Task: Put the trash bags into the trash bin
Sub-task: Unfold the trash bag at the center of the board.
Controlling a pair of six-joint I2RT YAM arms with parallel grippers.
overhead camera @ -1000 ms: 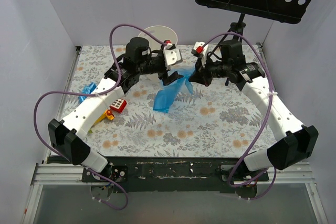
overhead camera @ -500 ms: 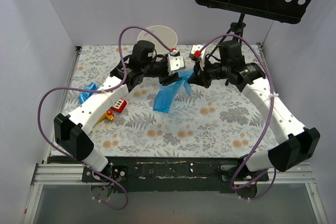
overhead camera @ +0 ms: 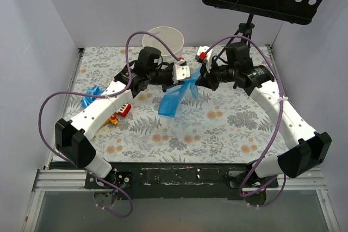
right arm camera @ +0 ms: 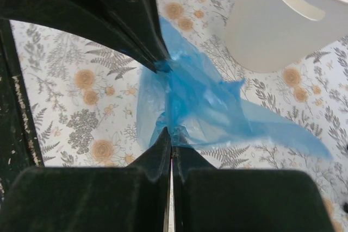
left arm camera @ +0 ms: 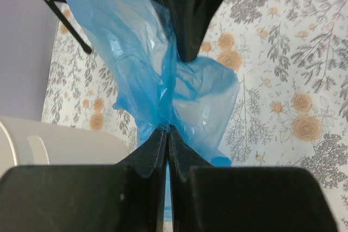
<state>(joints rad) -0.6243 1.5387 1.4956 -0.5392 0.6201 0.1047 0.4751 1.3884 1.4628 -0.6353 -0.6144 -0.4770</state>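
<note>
Okay, my left gripper (left arm camera: 167, 130) and right gripper (right arm camera: 171, 134) are each clamping tight on bunched film of one bag (overhead camera: 173, 100). It's hanging between them over the table's (overhead camera: 228, 129) far middle, with the bin (overhead camera: 163, 39) standing just behind at the far edge.

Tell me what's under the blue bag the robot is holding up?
Under the blue bag, pinched by the left tool and right tool, only the flowery table cover shows. The patch behind its bunched folds is hidden.
</note>
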